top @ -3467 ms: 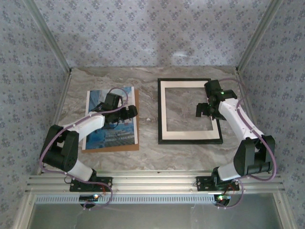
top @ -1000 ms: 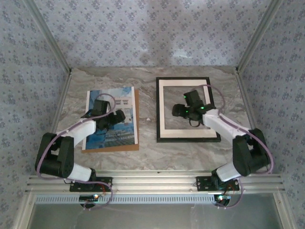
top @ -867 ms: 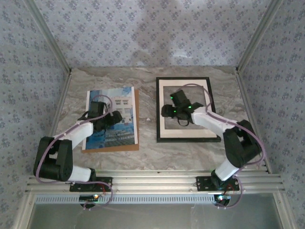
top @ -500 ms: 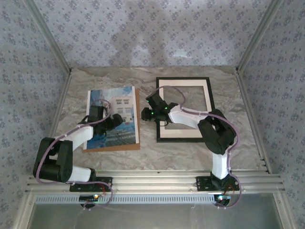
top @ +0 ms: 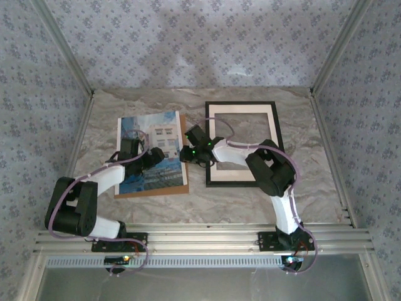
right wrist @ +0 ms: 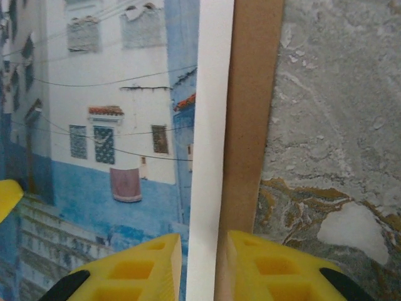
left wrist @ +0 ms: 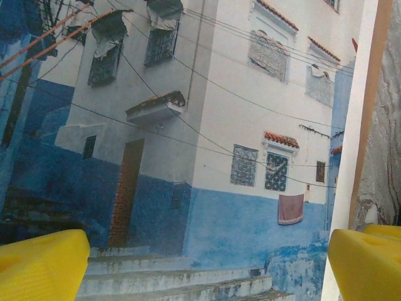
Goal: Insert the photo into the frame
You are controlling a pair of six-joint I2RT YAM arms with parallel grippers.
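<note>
The right gripper (top: 186,154) has swung left off the frame (top: 241,103) to the right edge of the photo (top: 153,153) — jaws narrowed onto its white border — and photo and backing board (top: 156,190) now sit skewed.

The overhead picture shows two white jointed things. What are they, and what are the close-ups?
They are two robot arms bolted to a table, filmed from above. Each ends in a two-finger gripper with its own camera; the yellow shapes in the close-ups are fingers. On the table lie a photo on a brown board, and an empty black frame. The left gripper hangs open over the photo. The right gripper has its fingers close together astride the photo's right edge; a grip is unclear.
</note>
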